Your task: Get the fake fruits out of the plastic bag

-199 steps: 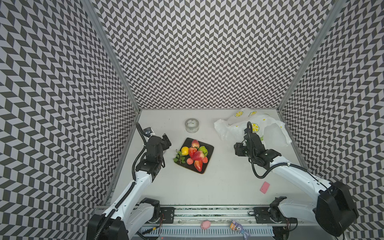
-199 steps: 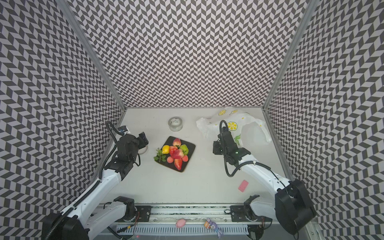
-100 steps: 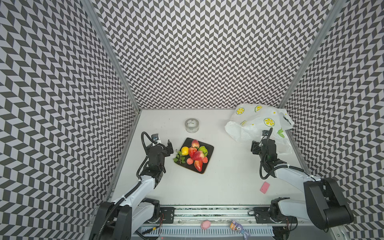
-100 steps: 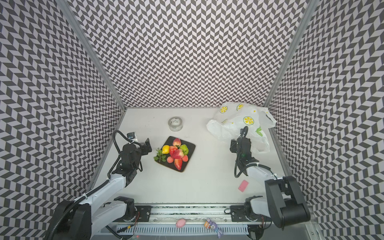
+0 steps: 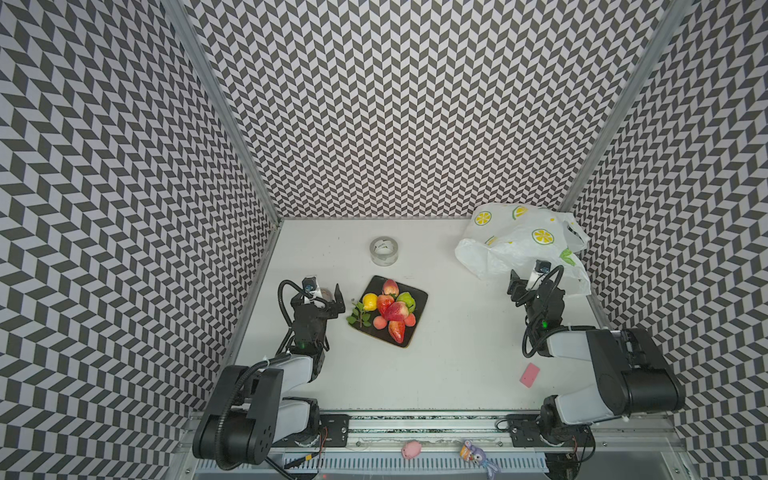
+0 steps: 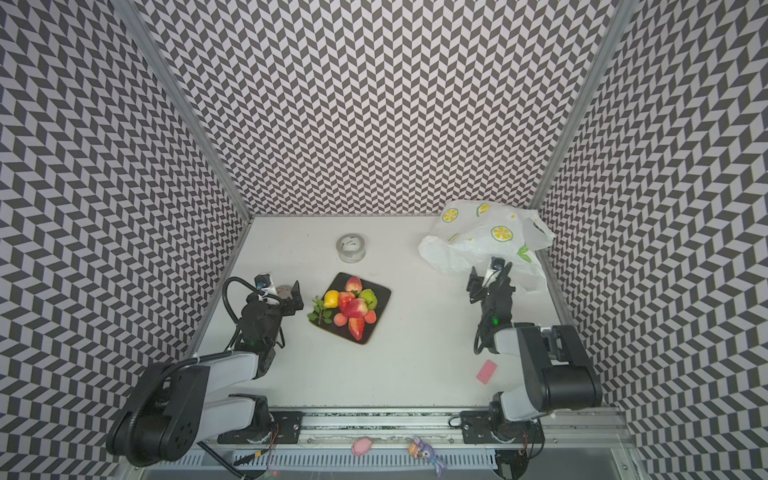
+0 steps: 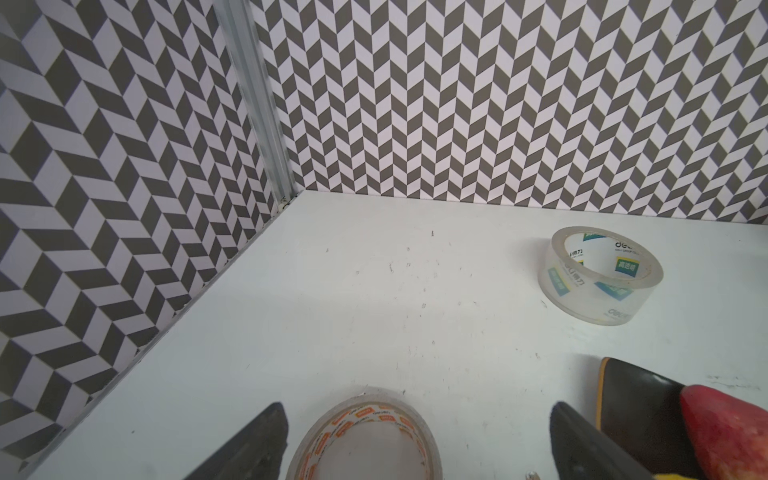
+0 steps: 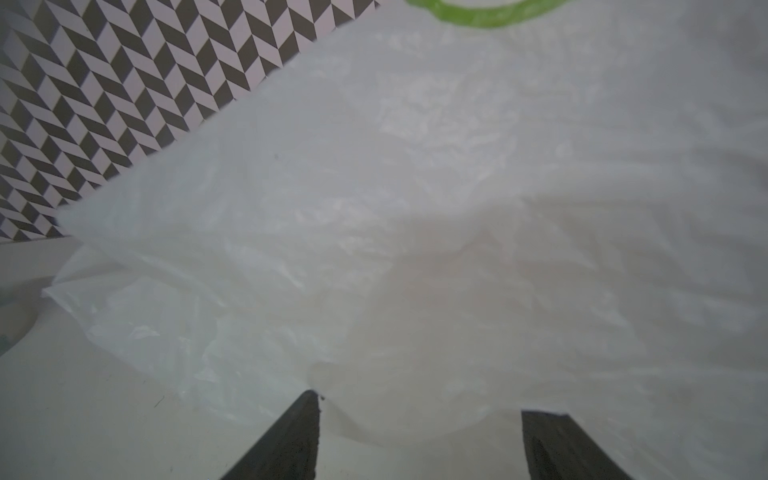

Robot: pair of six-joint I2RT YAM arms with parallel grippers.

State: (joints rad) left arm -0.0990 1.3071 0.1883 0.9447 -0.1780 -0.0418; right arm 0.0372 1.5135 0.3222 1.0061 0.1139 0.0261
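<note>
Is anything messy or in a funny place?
Yes. A pink pig and a purple toy lie off the table, down by its front edge. The bag sits crumpled in the far right corner. The fruits are piled on the plate.

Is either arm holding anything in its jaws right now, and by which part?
Nothing is gripped. The left gripper is open, a small tape roll lying loose between its jaws; the right gripper is open too, facing the bag.

Bare table [image 5: 461,332] between plate [image 5: 419,296] and bag [image 5: 511,249] (tape roll [image 5: 383,250] behind).
</note>
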